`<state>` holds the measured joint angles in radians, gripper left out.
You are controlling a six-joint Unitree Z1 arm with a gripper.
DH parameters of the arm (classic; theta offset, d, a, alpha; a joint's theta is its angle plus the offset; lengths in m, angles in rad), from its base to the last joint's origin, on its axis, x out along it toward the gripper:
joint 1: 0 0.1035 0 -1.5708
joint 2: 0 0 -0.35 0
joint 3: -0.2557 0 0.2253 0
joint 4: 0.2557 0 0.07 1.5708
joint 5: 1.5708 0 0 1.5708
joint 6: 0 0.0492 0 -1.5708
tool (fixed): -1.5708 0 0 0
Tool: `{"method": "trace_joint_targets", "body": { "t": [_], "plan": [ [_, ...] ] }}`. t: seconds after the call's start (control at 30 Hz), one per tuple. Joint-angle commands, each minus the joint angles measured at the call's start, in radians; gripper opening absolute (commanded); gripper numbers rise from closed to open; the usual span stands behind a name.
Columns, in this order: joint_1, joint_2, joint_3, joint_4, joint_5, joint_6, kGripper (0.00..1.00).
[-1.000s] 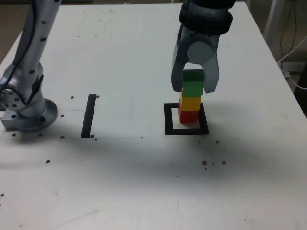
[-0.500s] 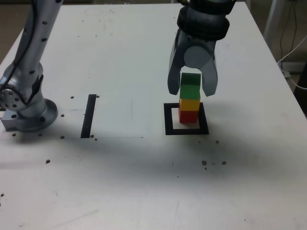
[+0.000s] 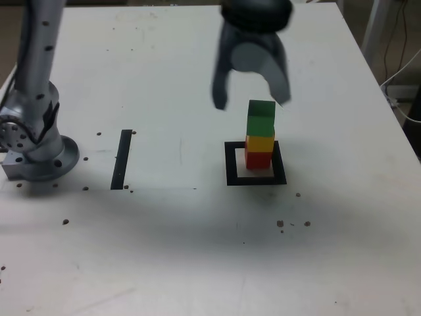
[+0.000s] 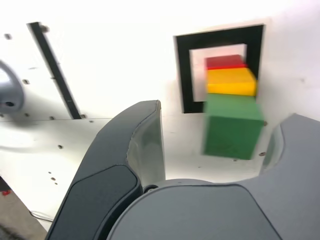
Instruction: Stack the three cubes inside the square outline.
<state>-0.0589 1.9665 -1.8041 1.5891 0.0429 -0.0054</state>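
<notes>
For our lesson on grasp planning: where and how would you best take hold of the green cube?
I'd grip two opposite upright side faces of the green cube, coming from above with the gripper open. It tops the yellow cube, so those flat sides stand free.

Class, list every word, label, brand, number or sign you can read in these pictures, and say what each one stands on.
None: no readable text shows on the cubes, the square outline, the black strip or the gripper.
</notes>
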Motion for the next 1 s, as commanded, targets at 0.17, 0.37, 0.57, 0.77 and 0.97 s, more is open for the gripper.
{"method": "trace_joint_targets", "body": {
  "t": [0.17, 0.37, 0.57, 0.77, 0.97],
  "plan": [
    [0.004, -0.147, 0.229, -0.033, 0.011, -0.043, 1.00],
    [0.004, -0.245, 0.468, -0.159, -0.002, -0.072, 1.00],
    [0.004, -0.329, 0.687, -0.287, -0.032, -0.096, 1.00],
    [0.004, -0.356, 0.841, -0.401, -0.068, -0.101, 1.00],
    [0.004, -0.355, 0.948, -0.488, -0.095, -0.102, 1.00]
  ]
}}
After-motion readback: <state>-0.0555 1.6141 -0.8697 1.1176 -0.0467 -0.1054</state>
